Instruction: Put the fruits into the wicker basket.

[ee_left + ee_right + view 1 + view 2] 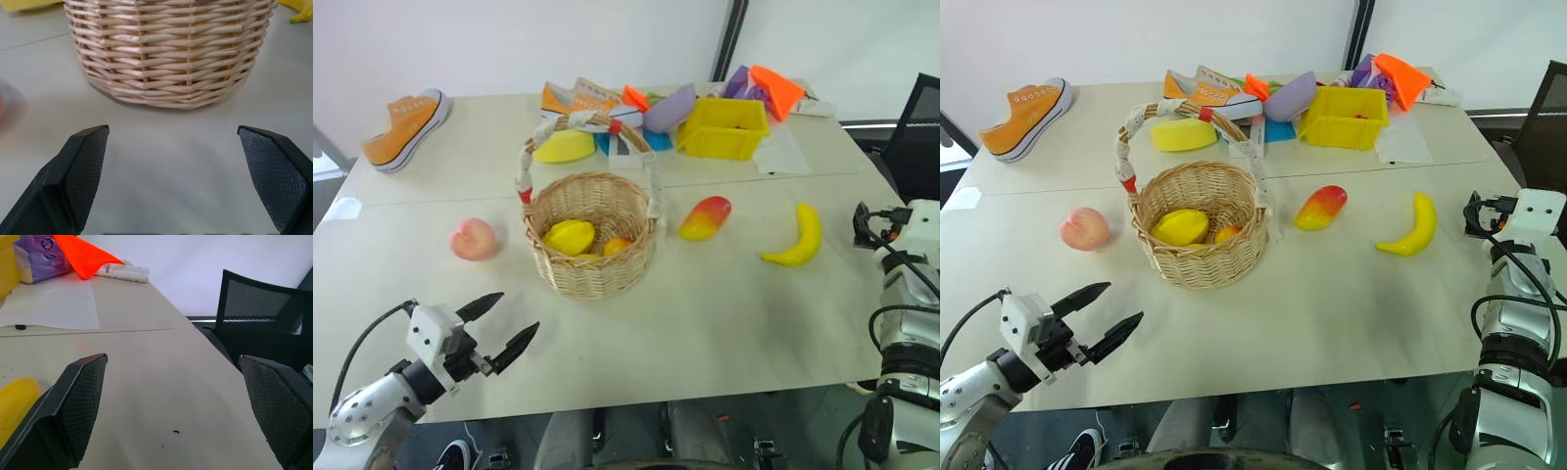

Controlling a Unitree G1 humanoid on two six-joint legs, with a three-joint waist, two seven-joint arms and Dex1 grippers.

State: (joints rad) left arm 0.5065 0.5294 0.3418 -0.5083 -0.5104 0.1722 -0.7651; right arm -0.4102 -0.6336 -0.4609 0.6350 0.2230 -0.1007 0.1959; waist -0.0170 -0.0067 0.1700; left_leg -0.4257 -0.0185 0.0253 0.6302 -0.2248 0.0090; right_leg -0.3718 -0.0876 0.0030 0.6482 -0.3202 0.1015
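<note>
- Fruits lie on our table (724, 323) around the wicker basket (590, 233), which we take as our landmark.
- We see the peach (473, 239) on the table to the left of the basket, near it but not touching.
- We see the mango (705, 217) just right of the basket, close to the foot of its cloth-wrapped handle (548, 127), and the banana (797, 238) farther right, apart from the mango.
- Inside the basket we see a yellow fruit (569, 236) and a small orange one (617, 245).
- Behind the basket stand a yellow pad (564, 147), a yellow bin (722, 127) and an orange sneaker (589, 100); a second orange sneaker (406, 128) sits far back to the left.
- Our left pincer (499, 328) hovers in front of the basket, to its left, fingers spread apart and holding nothing.
- Our right pincer (173, 396) is well to the right of the basket, beyond the banana, fingers wide apart and empty, facing a black chair (259, 308).
</note>
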